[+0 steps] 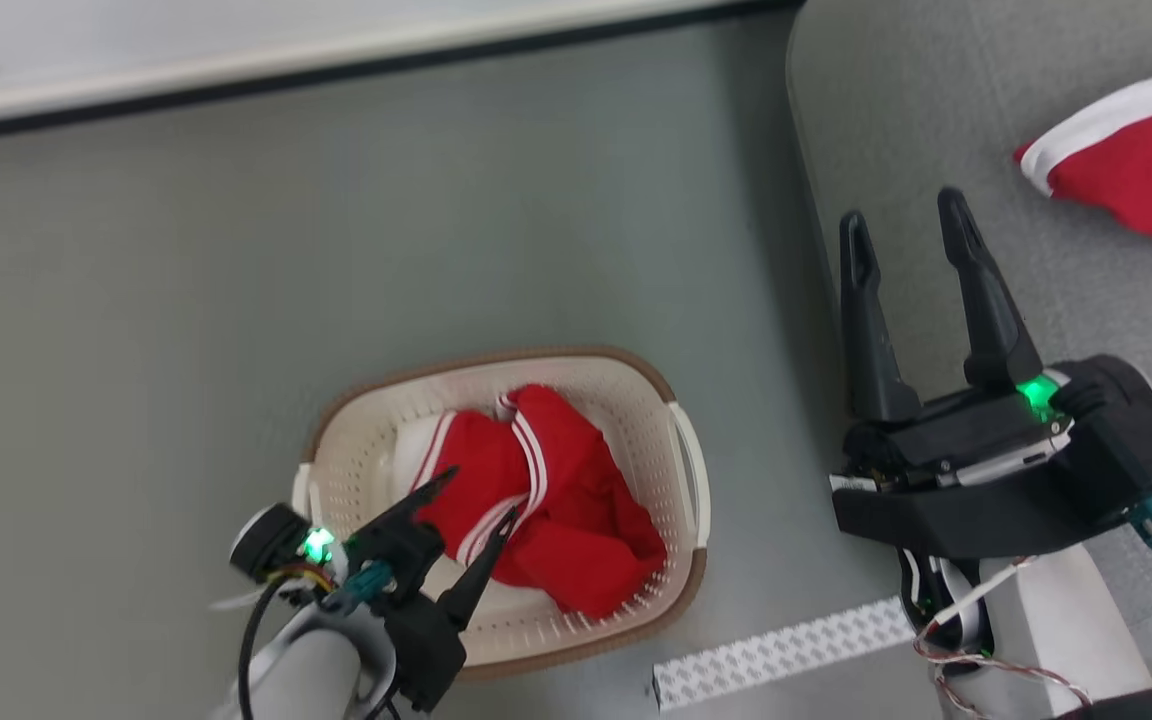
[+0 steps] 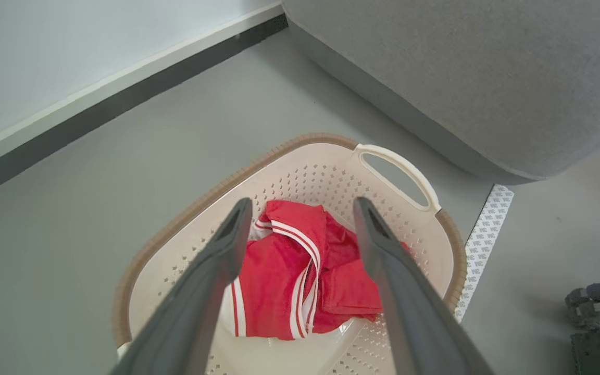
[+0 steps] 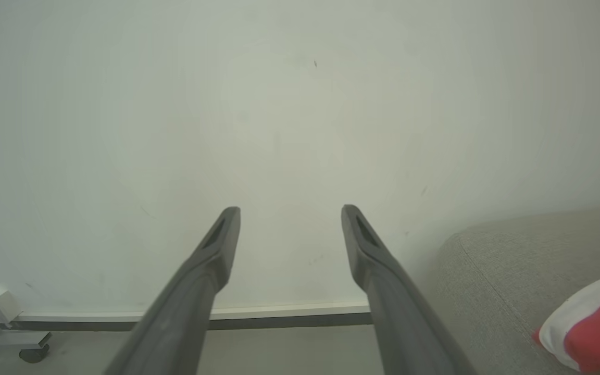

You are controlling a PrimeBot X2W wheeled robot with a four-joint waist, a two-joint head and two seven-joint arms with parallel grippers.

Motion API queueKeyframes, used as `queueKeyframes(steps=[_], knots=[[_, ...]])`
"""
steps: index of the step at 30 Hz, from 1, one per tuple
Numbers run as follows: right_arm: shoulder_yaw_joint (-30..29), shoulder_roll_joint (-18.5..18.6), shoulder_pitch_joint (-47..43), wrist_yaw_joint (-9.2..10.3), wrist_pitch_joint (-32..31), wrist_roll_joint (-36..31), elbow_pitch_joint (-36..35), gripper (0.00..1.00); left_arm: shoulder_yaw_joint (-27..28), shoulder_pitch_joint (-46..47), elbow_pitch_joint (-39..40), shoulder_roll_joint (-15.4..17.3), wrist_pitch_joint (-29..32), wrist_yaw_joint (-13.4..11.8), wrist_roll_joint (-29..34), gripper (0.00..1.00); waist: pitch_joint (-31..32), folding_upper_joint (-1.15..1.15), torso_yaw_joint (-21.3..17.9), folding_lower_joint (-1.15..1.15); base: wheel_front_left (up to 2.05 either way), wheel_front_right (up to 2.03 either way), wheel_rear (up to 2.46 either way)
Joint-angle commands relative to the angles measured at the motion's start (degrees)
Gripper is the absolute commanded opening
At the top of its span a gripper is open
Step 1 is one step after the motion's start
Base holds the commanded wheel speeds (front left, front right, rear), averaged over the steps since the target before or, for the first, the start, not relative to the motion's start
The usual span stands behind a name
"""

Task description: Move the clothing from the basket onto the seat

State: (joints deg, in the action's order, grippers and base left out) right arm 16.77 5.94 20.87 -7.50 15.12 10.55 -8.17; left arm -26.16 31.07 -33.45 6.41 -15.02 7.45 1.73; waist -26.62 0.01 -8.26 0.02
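Clothing [image 1: 556, 510] of red cloth with white stripes lies in two places. Largest is the grey seat [image 1: 936, 120], spreading under and ahead of the right gripper [image 1: 903, 208], whose fingers stand wide apart with nothing between them. One white-banded piece [image 1: 1136, 170] lies on it, off to that gripper's right. Below the left gripper [image 1: 481, 493], fingers likewise spread and empty, sits the cream basket [image 1: 356, 440], with the rest of the clothing bunched inside under its fingertips.
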Motion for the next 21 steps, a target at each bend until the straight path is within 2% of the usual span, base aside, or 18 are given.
queueKeyframes(steps=[1,7,16,21], knots=[[0.67,-0.64,2.42,0.02,0.04,0.07,-0.53,1.0,-3.52,4.22,-3.88,1.14,-0.19,-0.01,-0.78,1.0,-9.27,-0.01,-2.62,-0.02,0.0,0.0,0.0],[0.42,-1.86,6.0,0.02,0.04,0.58,-1.96,1.0,-10.06,11.77,-13.78,1.44,-0.01,0.01,-3.15,1.0,-14.77,-0.01,-4.65,-0.02,0.0,0.0,0.0],[0.58,-2.72,8.64,0.02,0.04,0.57,-2.89,1.0,-16.35,20.04,-24.11,-0.38,0.53,0.02,-8.03,1.0,-20.06,-0.01,-5.25,-0.02,0.0,0.0,0.0],[1.11,-2.98,10.49,0.02,0.04,0.99,-3.28,1.0,-19.23,24.83,-28.86,-0.12,1.75,0.03,-10.13,1.0,-23.24,-0.01,-6.35,-0.02,0.0,0.0,0.0]])
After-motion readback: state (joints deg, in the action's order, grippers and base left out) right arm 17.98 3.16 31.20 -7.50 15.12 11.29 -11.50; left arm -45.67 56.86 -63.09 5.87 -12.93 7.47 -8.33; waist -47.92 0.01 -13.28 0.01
